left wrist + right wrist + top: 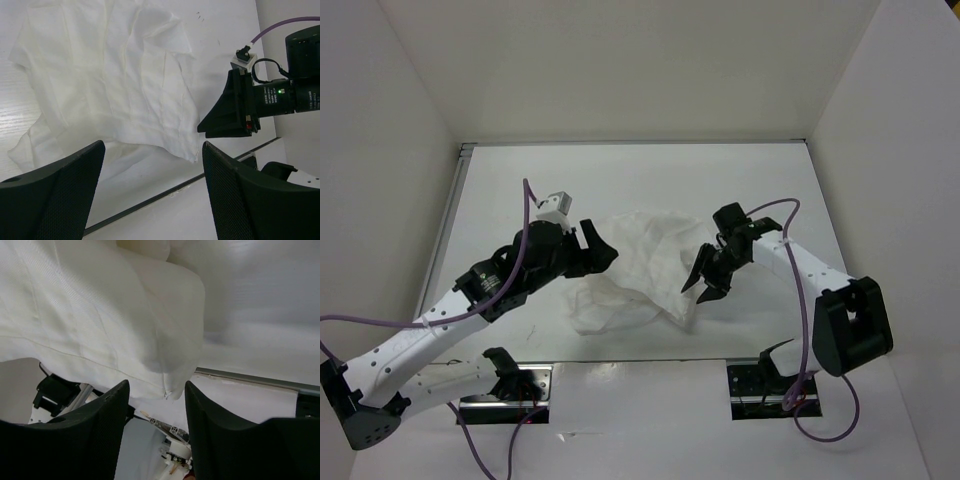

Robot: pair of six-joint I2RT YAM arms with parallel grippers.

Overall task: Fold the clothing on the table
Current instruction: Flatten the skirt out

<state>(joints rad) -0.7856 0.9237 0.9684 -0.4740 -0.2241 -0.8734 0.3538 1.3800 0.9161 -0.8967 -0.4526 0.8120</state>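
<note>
Clothing (635, 265) lies rumpled mid-tabletop (650, 180), not yet folded. Left tool (601, 244) is spread wide beside its left-edge side, apparently ready to take a hem. Right tool (701, 289) is half-spread astride the opposite hem, pinching nothing, probably set for a paired lift.

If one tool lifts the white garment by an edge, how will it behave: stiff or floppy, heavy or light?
Probably floppy: the garment lies crumpled, with soft folds and creases. It is likely light, since it looks thin and slightly see-through. Pushed on the glossy table, it would probably bunch up rather than slide whole.
</note>
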